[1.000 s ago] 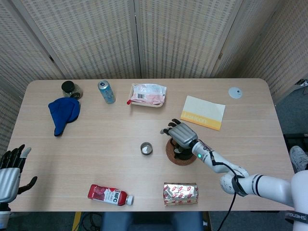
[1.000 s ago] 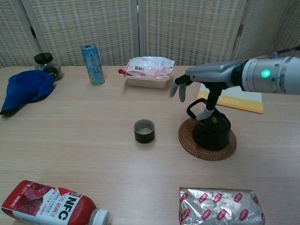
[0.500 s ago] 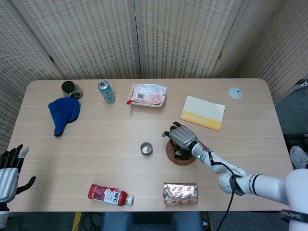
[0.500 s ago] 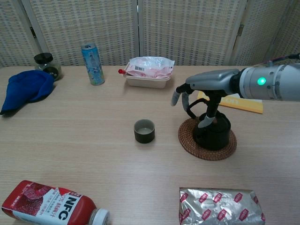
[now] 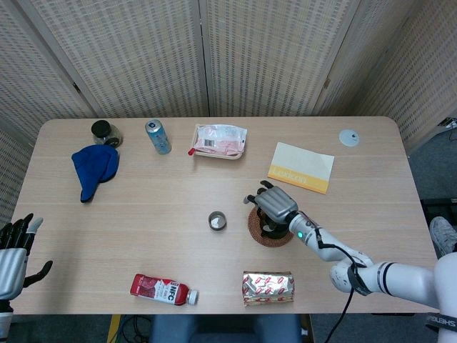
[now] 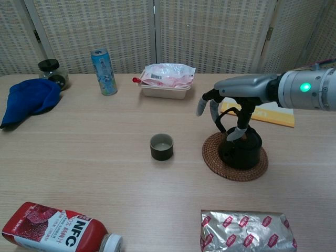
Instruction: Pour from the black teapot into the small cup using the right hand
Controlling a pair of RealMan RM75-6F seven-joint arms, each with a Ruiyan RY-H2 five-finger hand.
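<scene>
Black teapot (image 6: 242,148) upright on woven coaster (image 6: 234,164), handle raised above the pot; right hand (image 6: 233,92) above, fingers spread, ungrasping.

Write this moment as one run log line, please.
right hand: over teapot, no grip | teapot: on coaster | cup: left of it

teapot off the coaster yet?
No, the black teapot sits on the woven coaster in the chest view, with the right hand over its handle.
</scene>
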